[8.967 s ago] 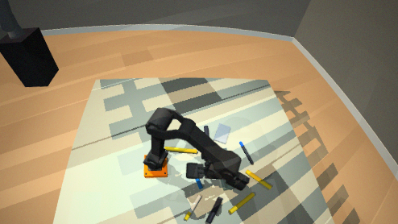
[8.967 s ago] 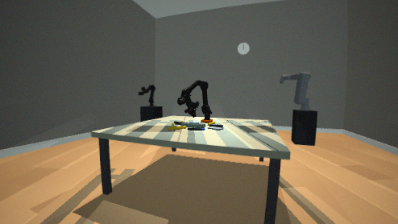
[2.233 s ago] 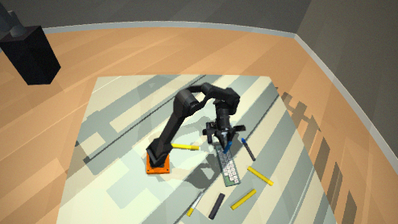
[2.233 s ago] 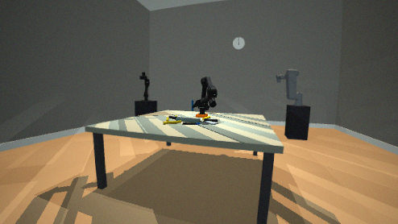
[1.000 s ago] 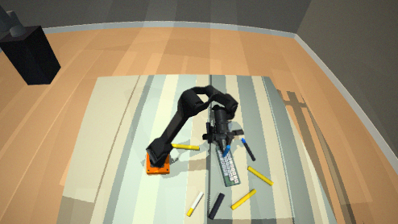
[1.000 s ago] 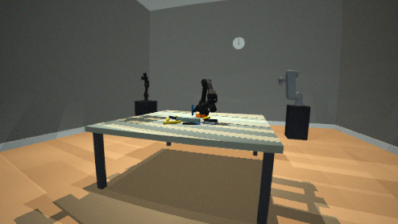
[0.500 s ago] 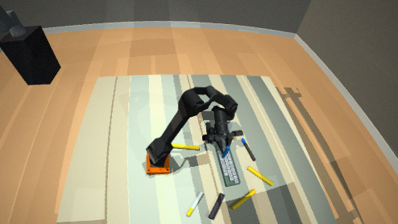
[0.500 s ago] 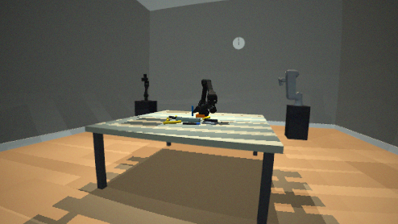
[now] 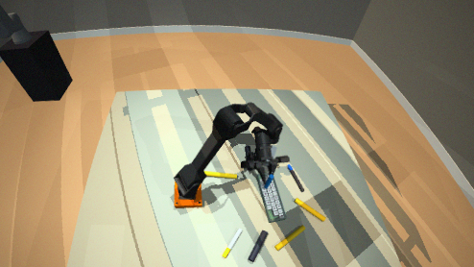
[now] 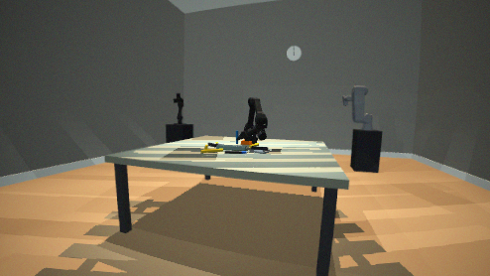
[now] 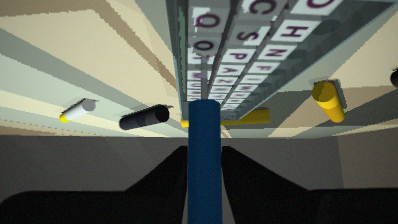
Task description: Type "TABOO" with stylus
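Note:
The keyboard (image 9: 275, 204) (image 11: 294, 31) lies on the desk with rows of white lettered keys. The blue stylus (image 9: 269, 181) (image 10: 237, 136) (image 11: 204, 170) stands between the black fingers. My gripper (image 9: 268, 175) (image 11: 204, 153) is shut on the stylus, above the far end of the keyboard in the top view. In the wrist view the thin grey tip reaches over the lower edge of the O key (image 11: 203, 45), just past the Q key (image 11: 206, 21). The O key looks greyer than the keys beyond it. Whether the tip touches it or presses it down I cannot tell.
A white-and-yellow pen (image 9: 232, 242) (image 11: 80, 110), a black marker (image 9: 258, 246) (image 11: 145, 117) and yellow markers (image 9: 310, 209) (image 9: 290, 238) (image 11: 330, 102) lie around the keyboard. A dark blue-capped pen (image 9: 296, 179) lies beside it. Another yellow marker (image 9: 222, 175) lies near the arm's orange base (image 9: 188, 198).

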Motion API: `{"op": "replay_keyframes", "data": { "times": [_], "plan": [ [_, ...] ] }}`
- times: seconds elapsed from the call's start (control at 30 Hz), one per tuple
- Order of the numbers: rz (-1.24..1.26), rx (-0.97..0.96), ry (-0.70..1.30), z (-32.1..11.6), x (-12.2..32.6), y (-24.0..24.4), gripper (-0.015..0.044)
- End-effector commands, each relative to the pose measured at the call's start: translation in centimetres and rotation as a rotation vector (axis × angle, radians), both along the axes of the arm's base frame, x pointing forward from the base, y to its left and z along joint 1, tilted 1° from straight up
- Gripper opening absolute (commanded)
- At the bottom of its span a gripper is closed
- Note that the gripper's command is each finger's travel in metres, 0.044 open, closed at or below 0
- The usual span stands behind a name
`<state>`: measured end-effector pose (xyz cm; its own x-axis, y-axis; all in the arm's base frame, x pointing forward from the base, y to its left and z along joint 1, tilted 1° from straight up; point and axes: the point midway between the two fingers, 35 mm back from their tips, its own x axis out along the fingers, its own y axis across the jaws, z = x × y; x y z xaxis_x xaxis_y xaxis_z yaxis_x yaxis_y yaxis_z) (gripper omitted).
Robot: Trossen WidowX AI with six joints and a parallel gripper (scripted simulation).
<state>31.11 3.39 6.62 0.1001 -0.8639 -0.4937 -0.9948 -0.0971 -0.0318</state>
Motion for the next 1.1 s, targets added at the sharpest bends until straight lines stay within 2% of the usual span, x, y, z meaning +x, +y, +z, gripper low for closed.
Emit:
{"op": "replay_keyframes", "data": {
  "times": [0.0,0.3,0.5,0.63,0.7,0.73,1.07],
  "plan": [
    [0.000,-0.003,0.000,0.0,0.0,-0.1,0.0081],
    [0.000,-0.003,0.000,3.6,-0.1,0.0,0.0081],
    [0.001,-0.003,0.005,3.5,-0.2,-0.1,0.0084],
    [0.001,-0.003,0.005,3.5,-0.2,-0.1,0.0058],
    [0.001,-0.003,0.004,3.5,0.0,-0.1,0.0005],
    [0.001,-0.004,0.004,3.6,0.2,-0.2,0.0000],
    [-0.002,-0.008,0.001,3.7,1.9,-0.9,0.0000]
  ]
}}
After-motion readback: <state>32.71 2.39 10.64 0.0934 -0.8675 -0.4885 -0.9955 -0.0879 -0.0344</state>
